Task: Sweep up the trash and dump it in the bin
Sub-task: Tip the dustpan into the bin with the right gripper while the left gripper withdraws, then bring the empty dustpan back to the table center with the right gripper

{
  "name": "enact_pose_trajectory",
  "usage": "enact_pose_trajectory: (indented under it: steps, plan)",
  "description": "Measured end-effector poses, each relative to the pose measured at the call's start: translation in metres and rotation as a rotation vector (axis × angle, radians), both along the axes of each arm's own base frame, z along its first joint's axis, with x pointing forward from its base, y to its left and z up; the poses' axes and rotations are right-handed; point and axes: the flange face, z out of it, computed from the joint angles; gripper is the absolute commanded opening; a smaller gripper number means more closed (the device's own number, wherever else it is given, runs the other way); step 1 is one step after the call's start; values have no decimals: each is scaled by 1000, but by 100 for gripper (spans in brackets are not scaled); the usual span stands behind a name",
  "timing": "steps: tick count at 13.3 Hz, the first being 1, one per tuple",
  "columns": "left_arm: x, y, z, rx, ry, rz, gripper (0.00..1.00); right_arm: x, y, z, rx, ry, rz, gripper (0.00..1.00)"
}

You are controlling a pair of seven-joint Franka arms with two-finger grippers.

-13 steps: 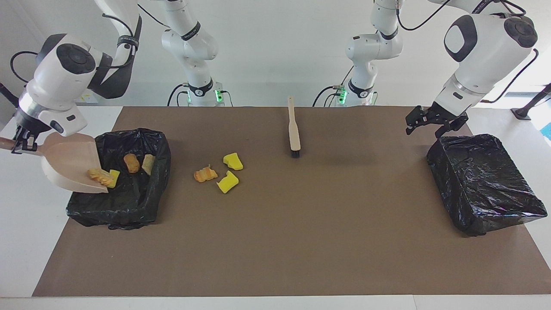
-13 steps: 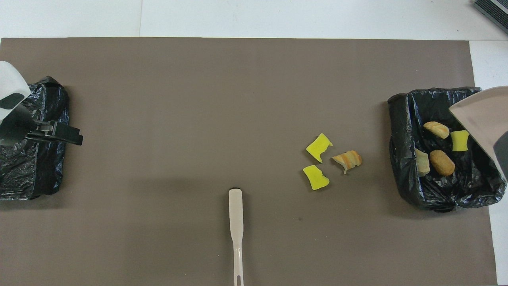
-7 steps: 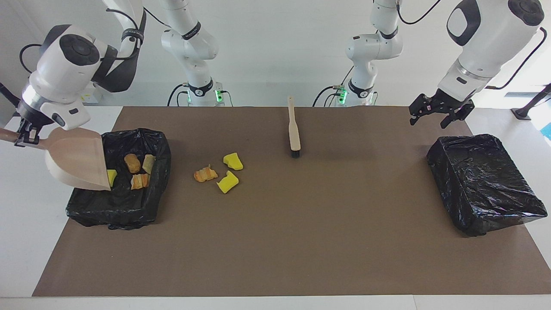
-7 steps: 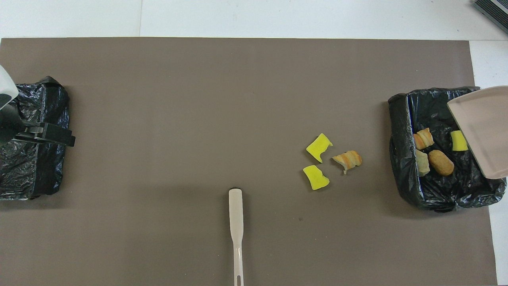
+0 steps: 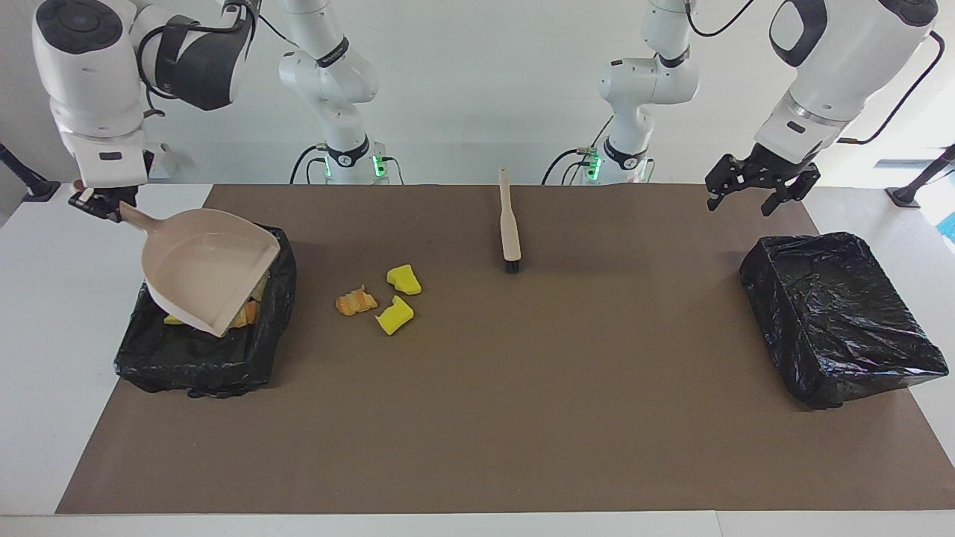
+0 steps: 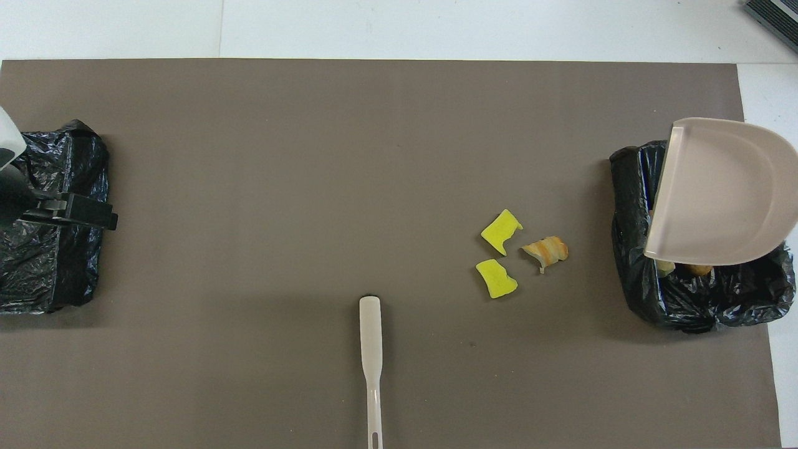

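From the facing view, the right gripper point(image 5: 95, 205) is clamped on the handle of the beige dustpan point(image 5: 205, 268) and holds it up over the black bin point(image 5: 280, 298) at the right arm's end of the table. The pan looks bare inside. Bits of trash in the bin point(image 5: 242, 317) peek out under the pan's edge. Three more pieces lie on the brown mat point(image 5: 477, 418), beside that bin toward the middle of the table: two yellow sponge chunks point(image 5: 404, 280) and one orange bread lump point(image 5: 356, 302), all close together. The brush point(image 5: 510, 224) lies flat on the mat near the robots. The left gripper point(image 5: 753, 195) hangs in the air with its fingers spread wide and nothing in them, near the second black bin point(image 5: 835, 321). From the overhead view, the dustpan point(image 6: 723, 190) covers most of the bin point(image 6: 629, 249). The sponge chunks point(image 6: 497, 277) and the bread lump point(image 6: 546, 249) lie on the mat, nearer the middle than this bin. The brush point(image 6: 371, 349) lies near the robots' edge. The left gripper point(image 6: 93, 215) is over the edge of the second bin point(image 6: 56, 274)
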Motion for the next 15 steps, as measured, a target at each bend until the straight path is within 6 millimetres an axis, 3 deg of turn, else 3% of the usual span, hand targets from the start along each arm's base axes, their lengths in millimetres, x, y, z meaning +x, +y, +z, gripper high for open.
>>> enact_pose_trajectory:
  steps: [4,7,12,15]
  plan:
    - [-1,-1,-1,7,4,-4,100,-5,126,-6,109,-123,-358,0]
    - [-2,-1,-3,12,9,-6,100,-9,206,-20,165,-182,-642,0]
    - [-3,5,0,12,4,6,100,8,329,-93,224,-179,-1014,0]
    - [-3,10,1,12,3,14,100,31,379,-122,320,-174,-1165,0]
